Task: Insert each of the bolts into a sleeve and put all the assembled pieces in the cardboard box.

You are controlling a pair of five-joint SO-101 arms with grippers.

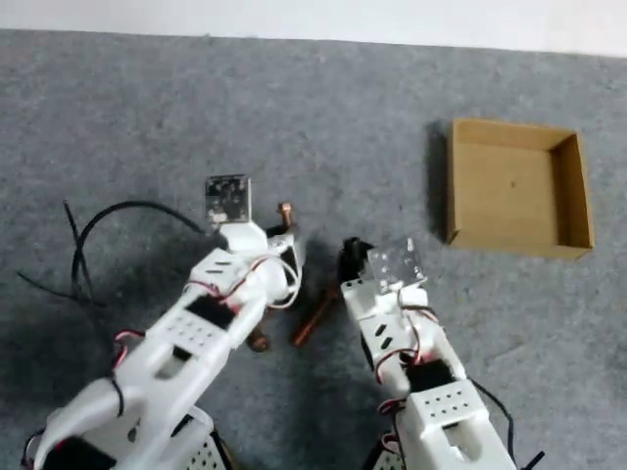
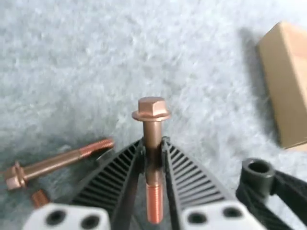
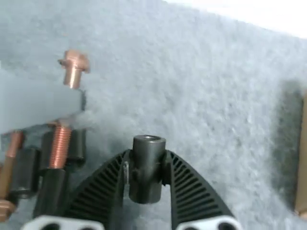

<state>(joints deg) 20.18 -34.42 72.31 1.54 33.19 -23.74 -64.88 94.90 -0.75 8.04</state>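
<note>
My left gripper (image 2: pixel 152 143) is shut on the shank of a copper bolt (image 2: pixel 151 111), which stands upright with its hex head up and its thread below the fingers. In the high view this bolt (image 1: pixel 285 210) is just left of centre. My right gripper (image 3: pixel 147 155) is shut on a black sleeve (image 3: pixel 148 143), held bore upward. The sleeve (image 1: pixel 350 251) sits a short way right of the held bolt. A loose bolt (image 1: pixel 313 318) lies on the mat between the arms, and another bolt end (image 1: pixel 258 342) pokes out beside the left arm. The cardboard box (image 1: pixel 514 186) stands open at the right.
The table is covered with grey carpet-like mat. A black cable (image 1: pixel 88 245) loops over it at the left. Open mat lies between the grippers and the cardboard box (image 2: pixel 288 81). Dark shapes (image 3: pixel 24 173), unclear as to what, sit near a bolt (image 3: pixel 7 175).
</note>
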